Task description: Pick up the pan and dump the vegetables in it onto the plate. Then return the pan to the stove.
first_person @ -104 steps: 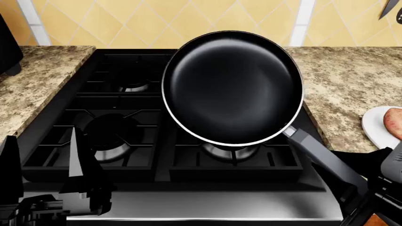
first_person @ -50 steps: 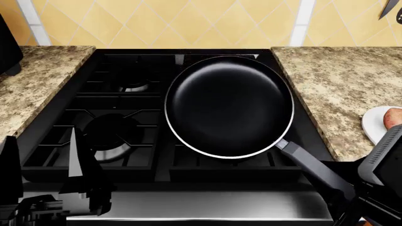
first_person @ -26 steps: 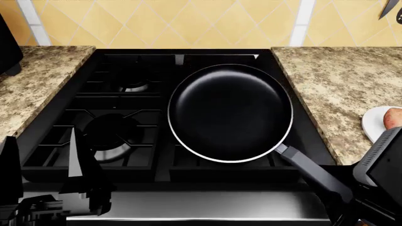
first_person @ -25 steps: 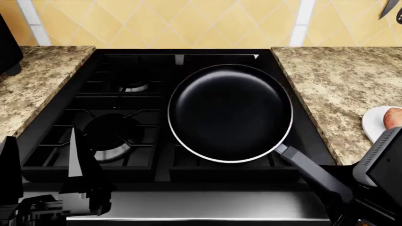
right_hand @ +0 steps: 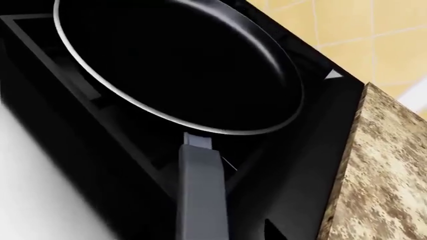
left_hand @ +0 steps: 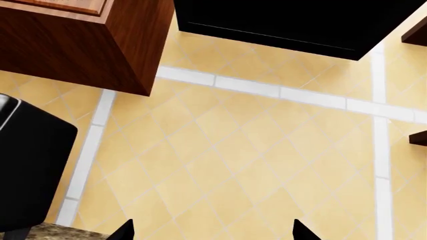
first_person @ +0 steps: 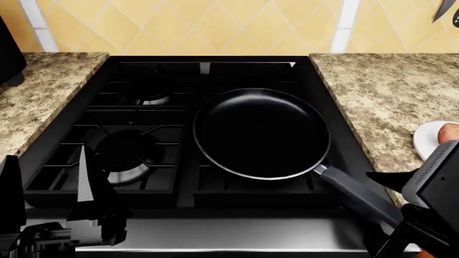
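Pan (first_person: 262, 133) sits on the stove (first_person: 143, 134), over the front right burner, its round black inside empty and its thin silvery rim showing all the way round. Its long grey handle (first_person: 358, 196) runs toward the stove's front right corner and ends at the right gripper (first_person: 401, 228), whose dark body covers the handle's end in the head view. The right wrist view looks straight along the handle (right_hand: 200, 195) to the pan (right_hand: 173, 60), with the handle reaching the camera's near edge, and the gripper is open around it, with the dark fingertips in sight on either side. In that same view the black grates lie just under the pan.

On the speckled stone counter (first_person: 391, 102) to the right of the stove, near its front right edge, a white plate (first_person: 428, 141) peeks out from behind the right arm, with the tan-pink potato (first_person: 450, 133) lying on it.

The left gripper (first_person: 86, 201) is low at the stove's front left corner, apart from everything on the stove. In the left wrist view only two dark fingertips (left_hand: 123, 231) show, set far apart with nothing between them, against the yellow tiled wall (left_hand: 253, 165).
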